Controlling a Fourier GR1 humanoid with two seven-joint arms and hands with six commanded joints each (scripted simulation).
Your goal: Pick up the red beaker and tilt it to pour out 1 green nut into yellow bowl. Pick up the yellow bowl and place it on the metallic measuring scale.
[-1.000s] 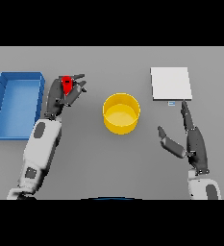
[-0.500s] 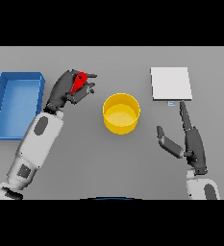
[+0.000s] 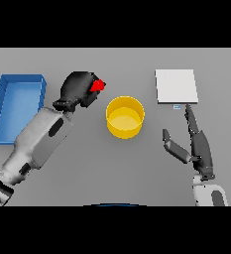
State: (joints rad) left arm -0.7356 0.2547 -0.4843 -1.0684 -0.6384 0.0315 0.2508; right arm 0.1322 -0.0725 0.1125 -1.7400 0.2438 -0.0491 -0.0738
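Note:
My left hand (image 3: 78, 89) is shut on the red beaker (image 3: 97, 86), held above the table just left of the yellow bowl (image 3: 125, 117). Only a small red part of the beaker shows past the fingers, pointing toward the bowl. The bowl stands upright at the table's middle; no nut is visible. The metallic measuring scale (image 3: 176, 86) lies flat at the far right. My right hand (image 3: 196, 144) is open with straight fingers, right of the bowl and just in front of the scale, holding nothing.
A blue tray (image 3: 3, 101) lies at the far left of the grey table, beside my left arm.
My left hand has carried the red beaker to the right, closer to the bowl, and raised it toward the camera. The right hand has barely moved.

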